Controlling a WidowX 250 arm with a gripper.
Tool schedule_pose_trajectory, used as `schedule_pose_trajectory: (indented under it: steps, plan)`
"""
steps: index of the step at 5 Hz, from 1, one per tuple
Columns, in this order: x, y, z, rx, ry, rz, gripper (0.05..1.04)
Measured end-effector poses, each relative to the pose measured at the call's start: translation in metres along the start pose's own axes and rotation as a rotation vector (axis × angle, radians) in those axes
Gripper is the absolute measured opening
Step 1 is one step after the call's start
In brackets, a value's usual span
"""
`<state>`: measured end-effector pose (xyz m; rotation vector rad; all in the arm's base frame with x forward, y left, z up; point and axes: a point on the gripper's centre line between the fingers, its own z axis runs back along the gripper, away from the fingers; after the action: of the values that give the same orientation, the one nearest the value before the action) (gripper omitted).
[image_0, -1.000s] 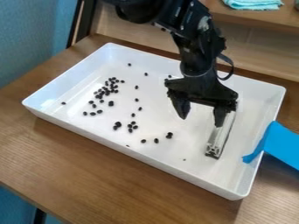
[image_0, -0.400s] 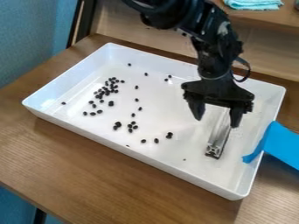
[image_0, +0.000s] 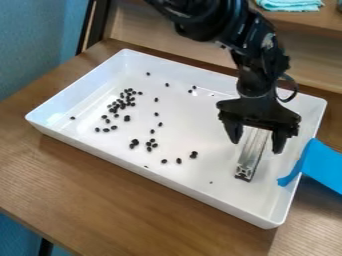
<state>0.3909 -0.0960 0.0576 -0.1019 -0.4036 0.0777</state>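
Observation:
The black gripper hangs over the right part of the white tray, open, one finger on each side of a metal bar as seen from the camera. The silvery metal bar lies lengthwise in the tray, its upper end hidden behind the gripper and its near end pointing toward the tray's front. Whether the fingertips touch the tray floor I cannot tell. Small dark beans are scattered over the left and middle of the tray floor, most densely at the left.
The white tray has raised walls and stands on a wooden table. Blue tape crosses its right rim. A wooden panel rises behind the tray, with a folded teal cloth on the surface at the top right.
The arm and gripper have moved to the right, from having a finger over the bar to having the fingers on either side of it. The bar and beans have stayed put.

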Motion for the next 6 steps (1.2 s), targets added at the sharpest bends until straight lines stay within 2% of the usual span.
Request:
schedule_pose_trajectory:
  steps: [1,2,3,4,6]
  plan:
    - [-0.003,0.001,-0.011,0.011,0.017,0.007,0.952]
    - [-0.004,0.003,-0.013,0.014,-0.002,0.021,0.667]
    - [-0.01,0.005,-0.015,0.021,0.01,0.026,0.399]
    - [-0.019,0.014,-0.011,0.026,0.019,0.005,0.389]
    - [-0.025,0.063,-0.003,0.071,0.016,0.018,0.389]
